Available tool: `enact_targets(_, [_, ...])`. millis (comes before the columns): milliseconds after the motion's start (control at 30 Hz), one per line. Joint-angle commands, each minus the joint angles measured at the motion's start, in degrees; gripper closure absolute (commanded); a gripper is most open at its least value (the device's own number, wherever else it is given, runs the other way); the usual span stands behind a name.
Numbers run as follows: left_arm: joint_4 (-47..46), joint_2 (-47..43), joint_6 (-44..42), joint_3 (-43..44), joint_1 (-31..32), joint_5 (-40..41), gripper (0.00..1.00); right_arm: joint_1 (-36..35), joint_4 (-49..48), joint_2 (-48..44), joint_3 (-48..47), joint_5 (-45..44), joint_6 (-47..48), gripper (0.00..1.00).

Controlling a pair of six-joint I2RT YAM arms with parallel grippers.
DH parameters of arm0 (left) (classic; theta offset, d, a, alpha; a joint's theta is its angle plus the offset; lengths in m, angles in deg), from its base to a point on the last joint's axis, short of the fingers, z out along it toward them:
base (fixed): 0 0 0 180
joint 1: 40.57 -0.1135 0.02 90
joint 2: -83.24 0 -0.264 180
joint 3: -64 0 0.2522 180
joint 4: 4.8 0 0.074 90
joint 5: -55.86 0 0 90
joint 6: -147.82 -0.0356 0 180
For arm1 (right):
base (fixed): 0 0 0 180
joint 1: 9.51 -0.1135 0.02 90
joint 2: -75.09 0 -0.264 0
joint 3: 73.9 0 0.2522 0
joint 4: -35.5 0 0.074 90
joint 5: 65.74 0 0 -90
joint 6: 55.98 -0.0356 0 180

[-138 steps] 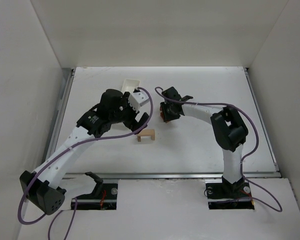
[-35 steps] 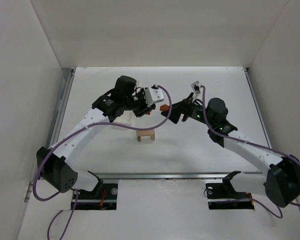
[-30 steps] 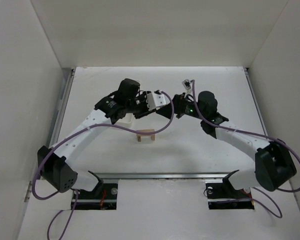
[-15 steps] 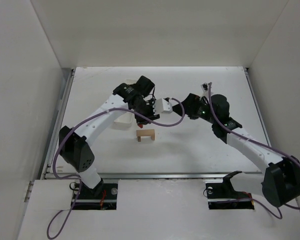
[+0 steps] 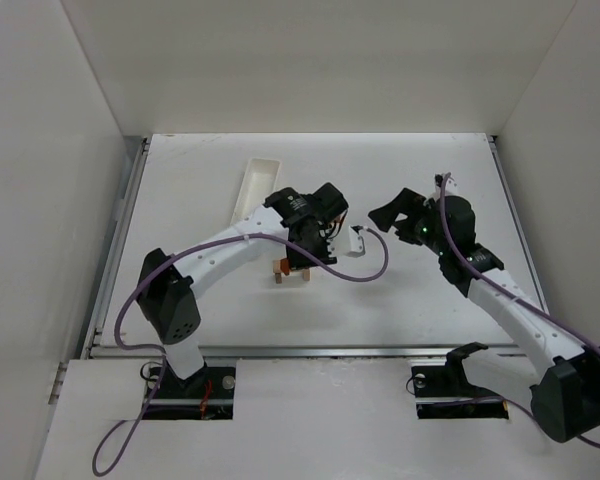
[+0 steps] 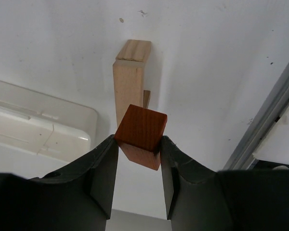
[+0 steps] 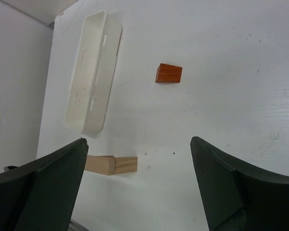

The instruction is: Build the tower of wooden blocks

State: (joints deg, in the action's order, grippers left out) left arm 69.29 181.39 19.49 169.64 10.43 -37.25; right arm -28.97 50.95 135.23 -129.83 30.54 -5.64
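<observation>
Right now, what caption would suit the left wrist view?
Left pincer grips an orange-red block over the tan wooden arch, white tray alongside.

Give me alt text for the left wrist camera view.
The left hand grips an orange-red block between its two black fingers, over the tan wood block tower on the white table. A white tray lies at the left.

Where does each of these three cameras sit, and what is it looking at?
Top external: above, behind the bases, facing the table; left arm, right arm show.
Left wrist: looks down past the left claw, gripping an orange-red block over the tan arch.
Right wrist: looks down through the open right claw at the table.
All show the white tray.
</observation>
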Motion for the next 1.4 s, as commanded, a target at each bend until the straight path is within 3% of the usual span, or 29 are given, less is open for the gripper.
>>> enact_targets(0, [1.7,0.2,3.5,0.2,2.4,8.6,1.0,0.3,0.8,-1.4,1.0,-1.9,1.1,0.07])
enact_targets(300, [1.5,1.9,5.3,-1.5,5.8,16.5,1.0,0.3,-0.3,-2.0,2.2,-1.4,1.1,0.07])
enact_targets(500, [3.7,2.5,3.4,-2.6,5.8,16.5,1.0,0.3,-0.8,-2.6,3.2,-0.8,1.6,0.07])
enact_targets(1367, [-2.9,2.5,-8.5,-6.0,5.2,19.0,1.0,0.3,-0.8,-3.1,4.3,-0.3,1.6,0.07])
